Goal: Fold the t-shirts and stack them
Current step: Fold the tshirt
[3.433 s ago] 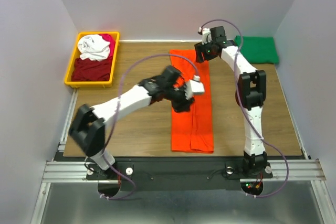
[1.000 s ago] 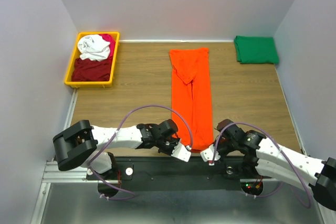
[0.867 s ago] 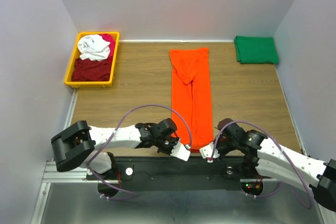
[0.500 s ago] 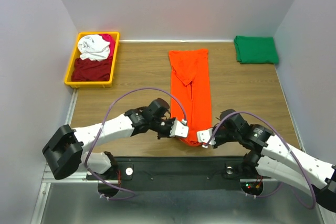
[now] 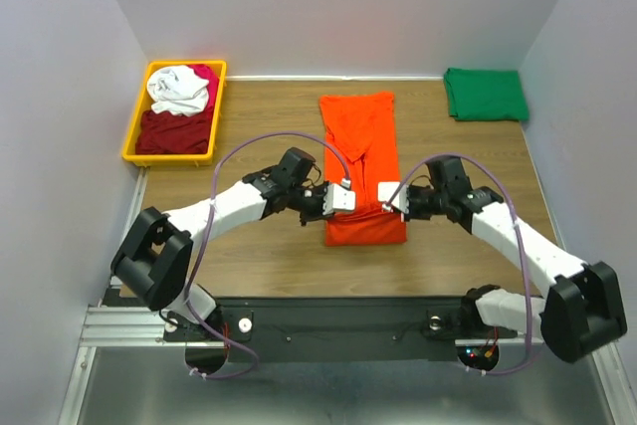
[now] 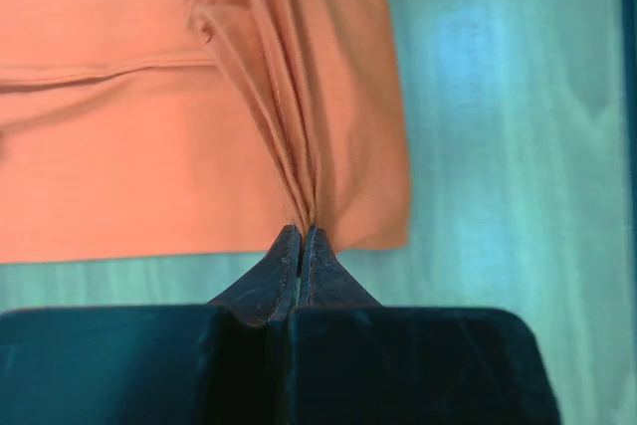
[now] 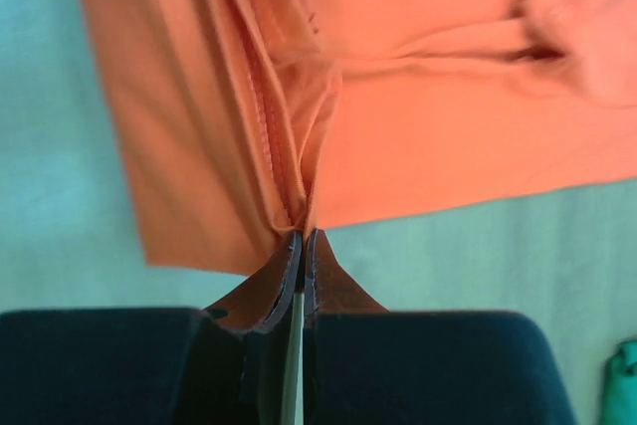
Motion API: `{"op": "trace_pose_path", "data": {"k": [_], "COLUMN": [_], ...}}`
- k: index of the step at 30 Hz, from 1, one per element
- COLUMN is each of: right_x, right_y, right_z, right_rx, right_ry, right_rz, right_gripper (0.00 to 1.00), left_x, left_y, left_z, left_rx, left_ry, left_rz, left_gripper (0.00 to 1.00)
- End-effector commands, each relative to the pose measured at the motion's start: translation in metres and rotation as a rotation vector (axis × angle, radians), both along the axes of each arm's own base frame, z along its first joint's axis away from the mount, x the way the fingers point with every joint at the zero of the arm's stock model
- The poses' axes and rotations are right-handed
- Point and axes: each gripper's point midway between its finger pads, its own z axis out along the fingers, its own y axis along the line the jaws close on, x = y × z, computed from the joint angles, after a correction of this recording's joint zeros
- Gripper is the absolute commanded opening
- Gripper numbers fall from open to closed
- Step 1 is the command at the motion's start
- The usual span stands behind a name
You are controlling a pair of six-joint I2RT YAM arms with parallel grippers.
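The bright orange t-shirt (image 5: 360, 136) lies as a long strip down the middle of the table, its near part doubled back over itself. My left gripper (image 5: 348, 203) is shut on the left corner of the raised hem, and my right gripper (image 5: 385, 203) is shut on the right corner. In the left wrist view the fingertips (image 6: 302, 233) pinch a gathered pleat of orange cloth (image 6: 149, 166). The right wrist view shows the same pinch (image 7: 302, 236) on the orange cloth (image 7: 448, 146). A folded dark green t-shirt (image 5: 486, 94) lies at the back right.
A yellow bin (image 5: 134, 131) at the back left holds white (image 5: 179, 89), dark red (image 5: 177, 131) and magenta (image 5: 204, 75) t-shirts. Walls close in the table on the left, back and right. Bare wood shows on both sides of the orange shirt.
Both grippers have carried the orange shirt's near hem from the table's front edge towards the middle, doubling the lower part over. The right arm has come back from the far side of the table.
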Motion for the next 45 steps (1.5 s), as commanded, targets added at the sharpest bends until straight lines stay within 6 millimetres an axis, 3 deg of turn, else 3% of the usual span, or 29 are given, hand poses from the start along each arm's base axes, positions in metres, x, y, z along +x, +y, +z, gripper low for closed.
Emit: {"op": "trace_pose_path", "data": {"k": [1,10,17,21,22,25,26,27,30,32,33,35,37,38,39,41,42,43,44,45], "right_x": [0.042,0.09,0.143,0.168,0.177,0.187,0.192,0.194,0.213,0.219,0.223,0.222,0.206,0.196,0.182,0.149,0.135,0.115,0.102,0.088], "right_y": [0.018,0.014,0.005,0.002,0.002,-0.001,-0.001,-0.001,-0.008,-0.012,-0.016,-0.021,-0.021,-0.019,-0.017,-0.007,0.003,0.006,0.01,0.019], "right_z": [0.032,0.025,0.027,0.017,0.011,0.005,0.002,0.001,0.01,0.018,0.032,0.045,0.062,0.065,0.061,0.066,0.064,0.045,0.048,0.039], "right_rx": [0.064,0.067,0.072,0.072,0.069,0.062,0.063,0.063,0.063,0.072,0.081,0.101,0.134,0.144,0.153,0.184,0.185,0.177,0.178,0.173], "right_ry": [-0.15,-0.181,-0.224,-0.227,-0.222,-0.23,-0.236,-0.24,-0.295,-0.294,-0.315,-0.325,-0.333,-0.323,-0.29,-0.241,-0.226,-0.179,-0.189,-0.17], "right_rz": [0.111,0.125,0.092,0.072,0.056,0.034,0.022,0.015,-0.066,-0.123,-0.15,-0.18,-0.183,-0.17,-0.151,-0.092,-0.059,-0.042,-0.024,0.009], "right_gripper": [0.01,0.01,0.0,0.0,0.01,0.01,0.03,0.14,0.54,0.75,0.77,0.77,0.73,0.7,0.64,0.55,0.5,0.48,0.47,0.47], "left_x": [0.033,0.105,0.166,0.196,0.203,0.226,0.234,0.24,0.255,0.257,0.259,0.254,0.242,0.232,0.216,0.193,0.172,0.162,0.152,0.133], "left_y": [-0.012,-0.005,-0.004,-0.004,-0.003,-0.002,-0.004,-0.003,0.004,0.008,0.011,0.019,0.023,0.024,0.029,0.031,0.033,0.034,0.035,0.034], "left_z": [0.018,0.019,0.02,0.013,0.003,0.01,0.008,0.008,0.007,0.012,0.015,0.028,0.033,0.053,0.039,0.054,0.036,0.032,0.035,0.017], "left_rx": [-0.042,-0.013,-0.002,0.004,0.02,0.001,0.001,0.002,0.008,0.005,-0.002,-0.026,-0.034,-0.06,-0.052,-0.087,-0.067,-0.061,-0.061,-0.034], "left_ry": [-0.078,-0.121,-0.132,-0.14,-0.13,-0.149,-0.153,-0.16,-0.159,-0.159,-0.169,-0.166,-0.16,-0.186,-0.154,-0.162,-0.13,-0.123,-0.14,-0.131], "left_rz": [-0.017,0.034,0.07,0.101,0.113,0.158,0.167,0.18,0.234,0.276,0.29,0.319,0.313,0.305,0.297,0.269,0.246,0.231,0.216,0.172], "left_gripper": [0.0,0.0,0.0,0.0,0.0,0.0,0.0,0.06,0.25,0.37,0.5,0.54,0.54,0.54,0.54,0.54,0.54,0.54,0.54,0.54]}}
